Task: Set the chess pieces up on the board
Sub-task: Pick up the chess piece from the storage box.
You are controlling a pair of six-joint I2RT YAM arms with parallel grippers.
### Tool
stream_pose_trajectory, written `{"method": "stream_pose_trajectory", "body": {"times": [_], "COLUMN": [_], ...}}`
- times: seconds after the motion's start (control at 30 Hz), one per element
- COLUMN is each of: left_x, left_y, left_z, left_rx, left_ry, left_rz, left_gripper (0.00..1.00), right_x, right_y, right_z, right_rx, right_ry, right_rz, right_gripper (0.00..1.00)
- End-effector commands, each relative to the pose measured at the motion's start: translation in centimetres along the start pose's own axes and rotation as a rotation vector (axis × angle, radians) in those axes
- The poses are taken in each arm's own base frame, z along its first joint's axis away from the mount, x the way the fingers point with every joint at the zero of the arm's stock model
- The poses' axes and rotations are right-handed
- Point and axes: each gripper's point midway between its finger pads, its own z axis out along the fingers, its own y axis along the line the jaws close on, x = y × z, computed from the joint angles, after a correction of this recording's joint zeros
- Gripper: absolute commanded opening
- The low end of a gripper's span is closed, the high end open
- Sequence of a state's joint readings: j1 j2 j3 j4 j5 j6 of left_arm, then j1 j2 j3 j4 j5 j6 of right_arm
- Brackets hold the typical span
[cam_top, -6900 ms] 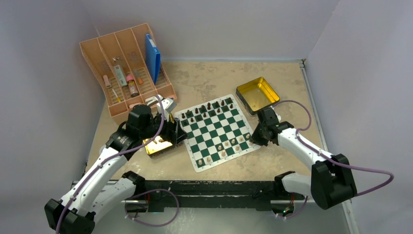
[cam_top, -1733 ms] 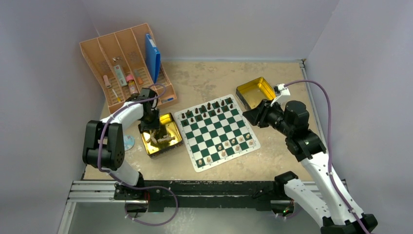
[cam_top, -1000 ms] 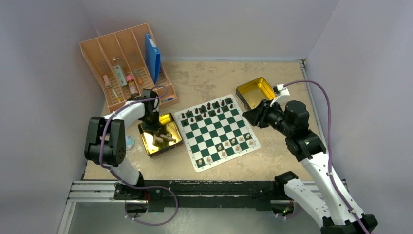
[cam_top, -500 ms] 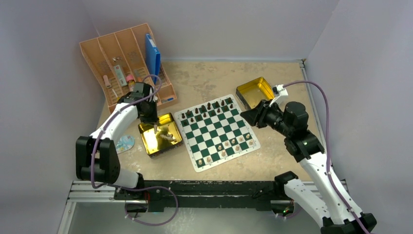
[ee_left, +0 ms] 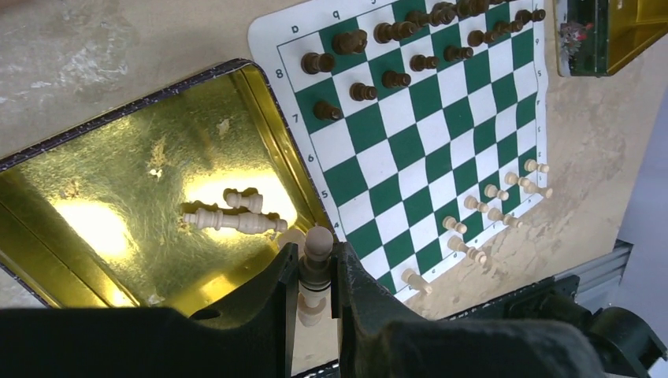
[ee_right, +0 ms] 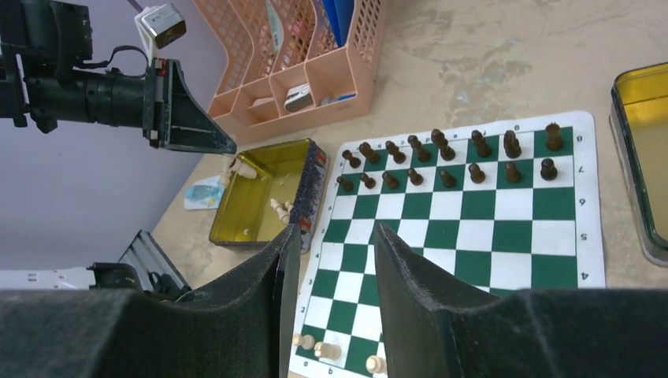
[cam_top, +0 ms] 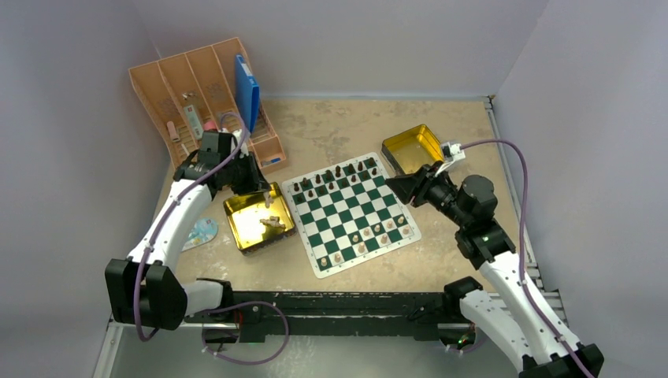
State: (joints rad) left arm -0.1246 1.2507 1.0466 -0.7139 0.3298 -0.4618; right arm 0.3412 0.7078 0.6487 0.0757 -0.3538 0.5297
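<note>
Between lilac walls, beige tabletop

Board middle open; dark chessmen crowd far rows.

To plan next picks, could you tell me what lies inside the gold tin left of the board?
A few light chess pieces lie in view on the tin floor; the left jaws cover one corner.

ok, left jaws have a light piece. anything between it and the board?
Nothing visible blocks it. The left gripper holds the light piece above the gold tin, near its board-side wall, and the board lies right beside that wall. Light pawns already stand along its near edge, so the drop square needs care.
</note>
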Motion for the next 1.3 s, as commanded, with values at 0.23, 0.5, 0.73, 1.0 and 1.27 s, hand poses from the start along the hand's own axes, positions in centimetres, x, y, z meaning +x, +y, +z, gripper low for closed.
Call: {"method": "stream_pose_trajectory", "body": {"times": [0.23,0.5,0.73,1.0,1.27], "left_x": [0.6,1.1,2.1,2.7,3.6], "left_y": [-4.6,-7.0,-8.7,-9.7,-10.2], "left_z": [-1.7,-3.4,-4.6,-5.9,-6.2], "left_rx": [0.251,0.383,0.503,0.574,0.668], "left_ry": [0.012,0.025,0.039,0.039,0.033], "left_rz": [-0.051,-0.095,-0.127,-0.205,-0.363], "left_gripper": [0.00,0.00,0.00,0.00,0.00], "right_x": [0.5,2.4,4.1,5.1,3.3], "right_y": [5.6,13.2,18.3,19.6,19.4], "right_z": [2.9,6.4,7.8,9.1,8.5], "right_rx": [-0.185,-0.365,-0.541,-0.554,-0.491], "right_ry": [-0.065,-0.084,-0.090,-0.163,-0.299], "right_rz": [0.008,-0.151,-0.183,-0.289,-0.423], "right_gripper": [0.43,0.48,0.49,0.49,0.49]}}
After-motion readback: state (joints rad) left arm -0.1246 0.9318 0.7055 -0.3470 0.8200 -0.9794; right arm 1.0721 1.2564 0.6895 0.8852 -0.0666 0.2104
